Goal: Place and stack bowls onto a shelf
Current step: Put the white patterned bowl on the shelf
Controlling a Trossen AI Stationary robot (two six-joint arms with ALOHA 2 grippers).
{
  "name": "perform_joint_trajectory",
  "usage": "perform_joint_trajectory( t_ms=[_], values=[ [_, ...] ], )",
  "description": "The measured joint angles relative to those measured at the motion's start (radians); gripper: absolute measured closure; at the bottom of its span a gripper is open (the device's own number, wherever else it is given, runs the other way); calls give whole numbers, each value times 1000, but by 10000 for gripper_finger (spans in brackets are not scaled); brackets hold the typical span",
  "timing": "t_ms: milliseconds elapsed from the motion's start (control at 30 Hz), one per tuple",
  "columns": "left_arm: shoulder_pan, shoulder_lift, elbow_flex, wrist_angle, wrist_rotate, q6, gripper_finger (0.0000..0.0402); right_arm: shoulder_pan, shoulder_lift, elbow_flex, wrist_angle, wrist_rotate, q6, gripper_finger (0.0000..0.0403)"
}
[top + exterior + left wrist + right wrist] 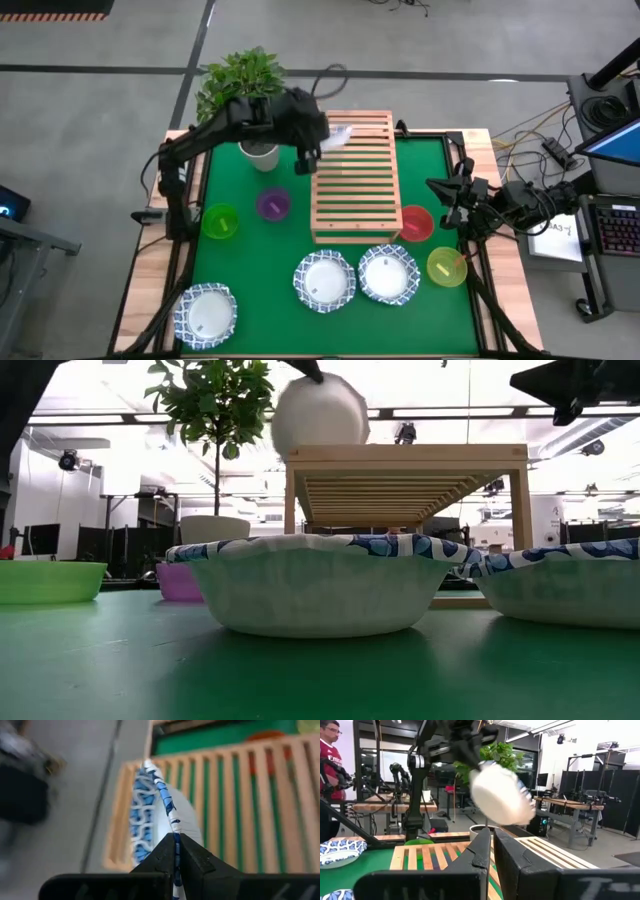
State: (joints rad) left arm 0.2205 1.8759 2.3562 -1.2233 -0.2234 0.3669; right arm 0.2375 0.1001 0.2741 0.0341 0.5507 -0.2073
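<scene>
Pinched tight on a rim, the left pincer [176,851] holds a white bowl [150,815] on edge. Just below it lies the shelf [352,178], its far end.

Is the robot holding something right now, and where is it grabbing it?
Yes. The left gripper pinches a white bowl with a blue rim by its rim, above the wooden shelf. The right gripper holds nothing.

A robotics lab: workbenches [395,806], dark robot arms [415,780] on stands, monitors [40,540], ceiling strip lights [450,412], floor cables [530,125].
</scene>
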Motion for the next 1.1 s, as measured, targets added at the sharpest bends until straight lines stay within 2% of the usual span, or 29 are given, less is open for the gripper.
perform_joint_trajectory(
  t_ms=[133, 300, 533, 700, 900, 1100],
  values=[
    [24, 0, 0, 156, 5, 105, 401, 0, 0, 0, -4, 0, -2, 390],
    [37, 12, -20, 245, 5, 160, 401, 0, 0, 0, -5, 1, -16, 390],
    [31, 134, -32, 249, 9, 175, 401, -1, 0, 0, -31, 2, -20, 390],
    [31, 213, -31, 229, -131, 191, 401, -1, 1, 0, -34, 8, -21, 390],
    [31, 249, -31, 213, -117, 177, 395, -1, 1, 0, -33, 10, -21, 390],
    [32, 251, -31, 212, -57, 162, 348, -1, 1, 0, -33, 11, -21, 390]
  ],
)
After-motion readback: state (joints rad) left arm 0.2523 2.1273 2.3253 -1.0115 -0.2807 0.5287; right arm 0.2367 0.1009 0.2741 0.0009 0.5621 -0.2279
